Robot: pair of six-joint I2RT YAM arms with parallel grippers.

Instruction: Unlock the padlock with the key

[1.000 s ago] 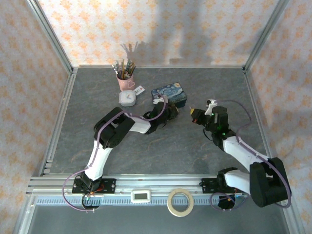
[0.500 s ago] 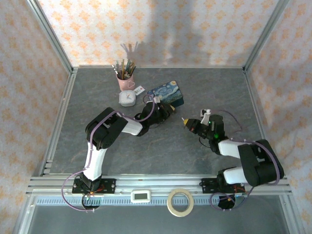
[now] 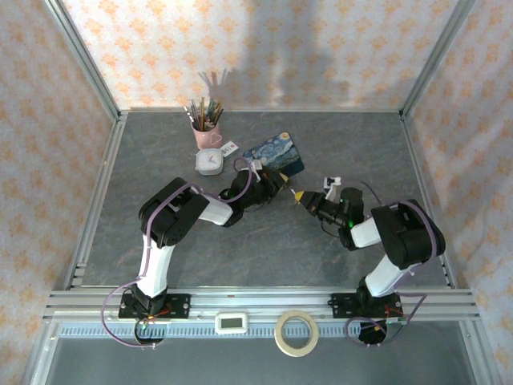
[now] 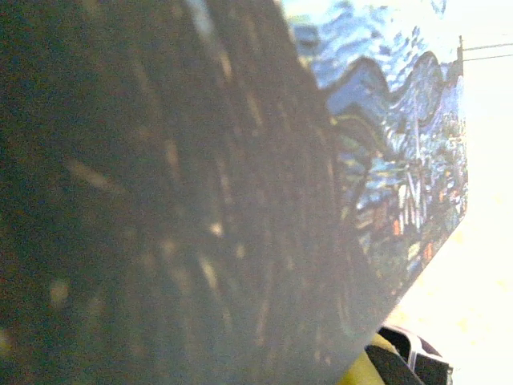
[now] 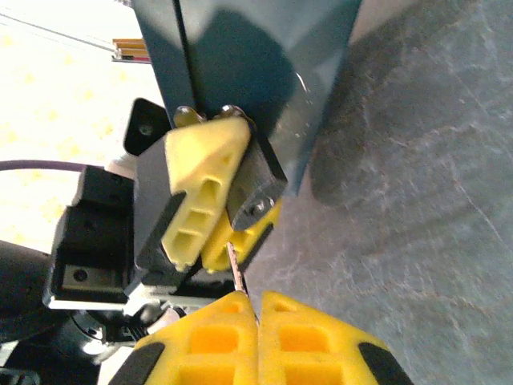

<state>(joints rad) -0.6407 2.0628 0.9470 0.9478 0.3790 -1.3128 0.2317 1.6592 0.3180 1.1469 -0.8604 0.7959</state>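
we pinch the key [image 5: 237,273] tight in our right end effector [image 5: 255,305]. our left end effector [image 5: 220,233] is clenched by the blue box [image 5: 240,56].

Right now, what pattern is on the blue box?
The box bears a swirling starry-night painting in blues and dark tones, clearest in the left wrist view.

Holds the left arm folded at the elbow, forearm running right over the worktop, left end effector [image 3: 275,183] with yellow fingers [image 5: 200,200] pressed nearly together. Keeps the right arm low, pointing left, right end effector [image 5: 256,314] pinched on the key [image 5: 235,271], close before the left.
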